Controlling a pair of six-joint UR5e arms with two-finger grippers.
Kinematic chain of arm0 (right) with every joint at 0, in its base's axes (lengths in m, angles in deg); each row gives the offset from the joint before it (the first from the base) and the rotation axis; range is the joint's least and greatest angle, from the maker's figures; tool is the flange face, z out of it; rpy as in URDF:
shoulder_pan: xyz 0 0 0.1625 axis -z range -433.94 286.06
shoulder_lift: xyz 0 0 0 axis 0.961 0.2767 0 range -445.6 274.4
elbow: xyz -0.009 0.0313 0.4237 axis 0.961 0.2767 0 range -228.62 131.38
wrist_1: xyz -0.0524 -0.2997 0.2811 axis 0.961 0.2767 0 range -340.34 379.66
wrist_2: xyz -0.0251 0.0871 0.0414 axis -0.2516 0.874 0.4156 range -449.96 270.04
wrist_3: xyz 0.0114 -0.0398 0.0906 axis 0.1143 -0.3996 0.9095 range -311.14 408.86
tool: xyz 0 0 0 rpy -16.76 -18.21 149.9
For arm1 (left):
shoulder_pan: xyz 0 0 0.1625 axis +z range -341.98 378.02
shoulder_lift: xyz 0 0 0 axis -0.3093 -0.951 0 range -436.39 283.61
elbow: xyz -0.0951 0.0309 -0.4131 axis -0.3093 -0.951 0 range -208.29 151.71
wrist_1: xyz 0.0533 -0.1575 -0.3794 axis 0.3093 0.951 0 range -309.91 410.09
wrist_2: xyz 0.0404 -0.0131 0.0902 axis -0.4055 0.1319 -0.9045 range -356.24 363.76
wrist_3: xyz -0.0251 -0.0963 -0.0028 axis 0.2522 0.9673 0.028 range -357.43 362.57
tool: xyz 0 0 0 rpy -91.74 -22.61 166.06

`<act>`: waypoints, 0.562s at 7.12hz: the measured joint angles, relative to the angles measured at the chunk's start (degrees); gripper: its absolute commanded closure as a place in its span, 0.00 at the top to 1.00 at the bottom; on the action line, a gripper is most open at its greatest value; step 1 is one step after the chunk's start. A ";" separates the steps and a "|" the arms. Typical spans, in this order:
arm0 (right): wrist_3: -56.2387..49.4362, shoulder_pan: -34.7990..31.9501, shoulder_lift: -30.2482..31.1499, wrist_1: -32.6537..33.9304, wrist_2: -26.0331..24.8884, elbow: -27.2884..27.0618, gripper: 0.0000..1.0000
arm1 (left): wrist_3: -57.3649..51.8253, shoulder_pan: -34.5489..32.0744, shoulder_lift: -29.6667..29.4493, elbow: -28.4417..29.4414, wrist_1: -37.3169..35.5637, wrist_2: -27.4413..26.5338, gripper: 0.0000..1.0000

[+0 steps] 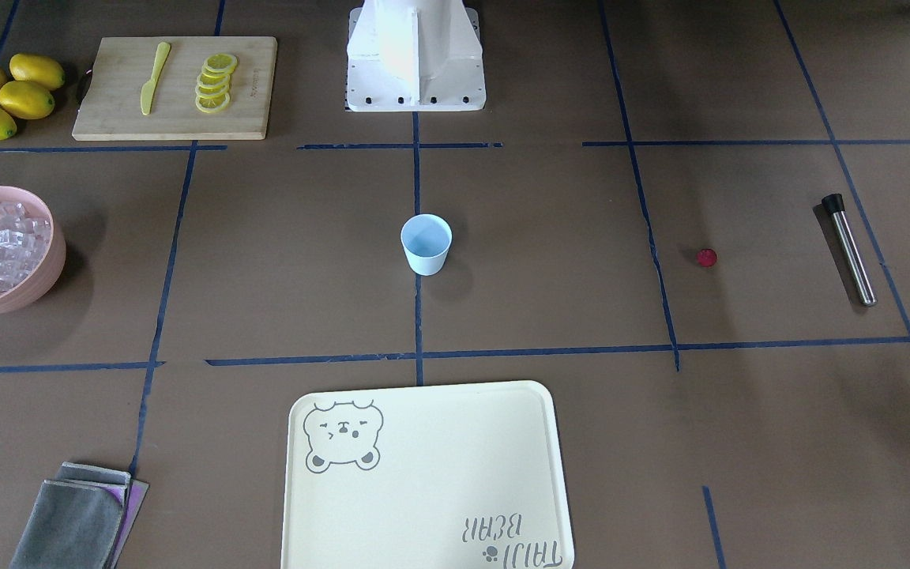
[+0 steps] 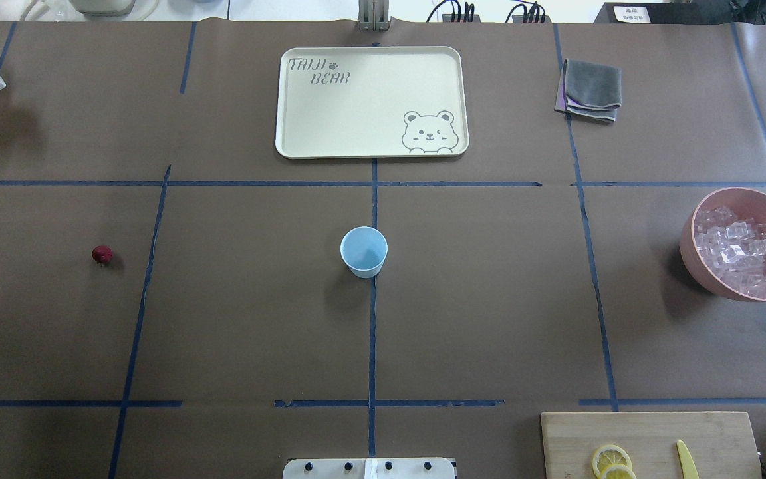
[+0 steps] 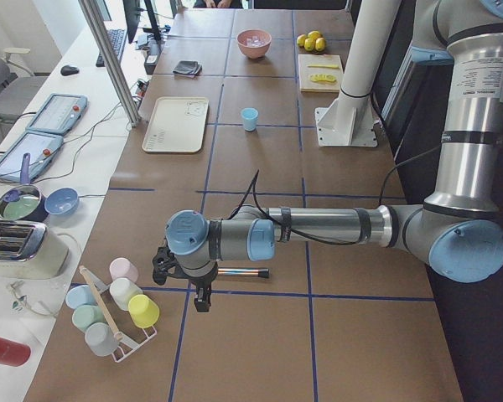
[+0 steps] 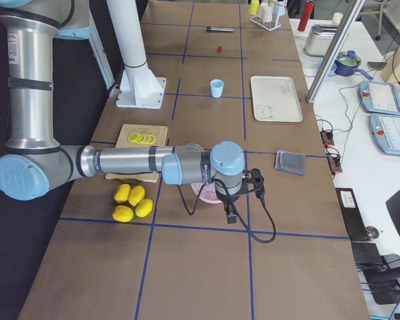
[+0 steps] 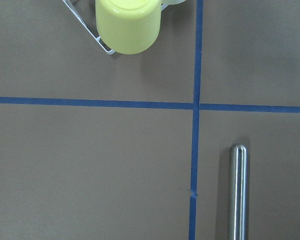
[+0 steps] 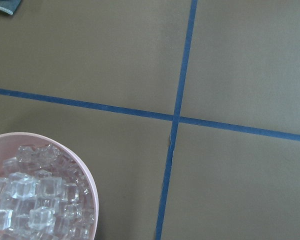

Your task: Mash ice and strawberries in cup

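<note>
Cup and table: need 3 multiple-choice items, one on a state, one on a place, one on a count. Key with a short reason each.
1. The cup is: A) empty B) full C) tipped over
2. The ice lies: A) in the cup B) in the pink bowl C) scattered loose
3. Whole lemons number: A) two B) four C) six

Key: 1 A, its pale blue inside shows bare in the overhead view. 2 B, the clear cubes are heaped inside the bowl. 3 B, four sit clustered in the front-facing view.
</note>
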 measured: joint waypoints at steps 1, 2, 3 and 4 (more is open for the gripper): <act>1.52 1.41 0.22 -0.01 -0.95 -2.01 0.99 | -0.05 0.00 0.06 -0.07 0.04 0.00 1.00; 4.95 3.22 0.73 0.02 -1.65 -4.65 0.99 | -0.06 0.00 0.14 -0.22 0.06 0.00 1.00; 8.99 5.25 1.41 0.08 -2.22 -7.36 0.98 | -0.03 0.00 0.18 -0.35 0.07 0.00 1.00; 11.77 7.14 2.22 0.14 -2.49 -9.47 0.96 | -0.01 0.00 0.21 -0.39 0.07 0.00 1.00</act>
